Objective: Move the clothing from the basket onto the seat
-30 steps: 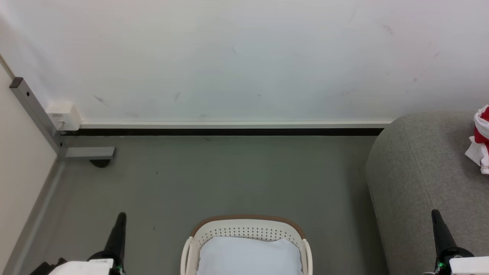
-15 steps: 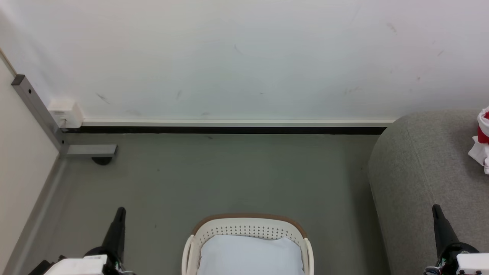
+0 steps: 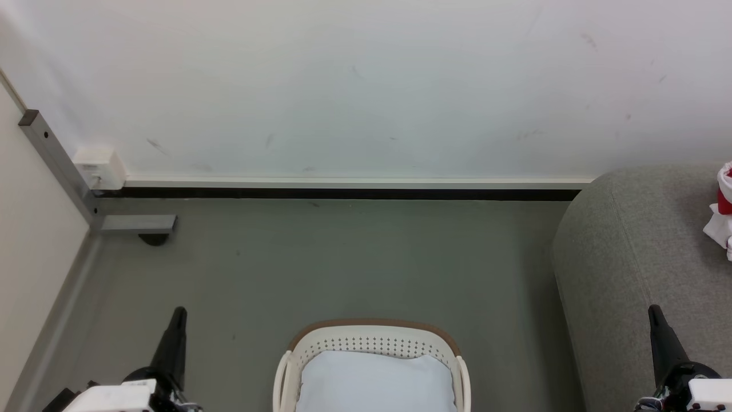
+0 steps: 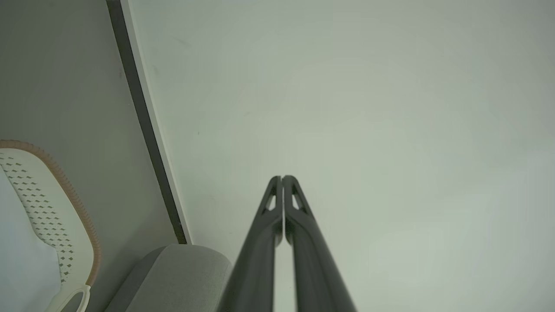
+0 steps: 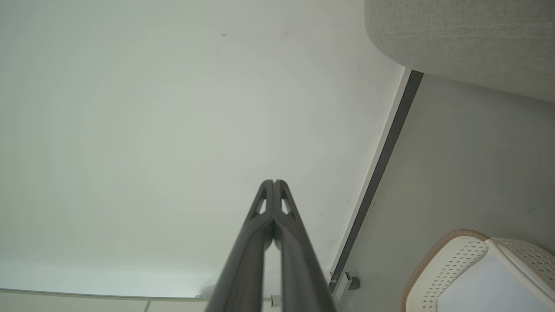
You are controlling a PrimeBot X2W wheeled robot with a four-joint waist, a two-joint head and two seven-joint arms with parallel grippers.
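1. Nearest, at the head view's lower left, the left gripper points upward. Its two dark fingers are pressed together and hold nothing.
2. At the lower right, the right gripper is likewise pressed together and empty, seen against grey upholstery.
3. Between them on the grey floor stands the basket, white with a brown rim. A plain white cloth lies inside. No red shows in the visible part, and its near end is cut off by the picture's edge.
4. Further right is the seat, a large grey sofa, with bare floor between it and the basket.
5. The clothing, a crumpled red and white bundle, lies on the seat at the far right edge, partly cut off.
6. Farthest is a white wall above a dark skirting strip.
7. Judging by this, the move looks finished or nearly so. Whether any clothing is left in the basket's hidden part cannot be told.
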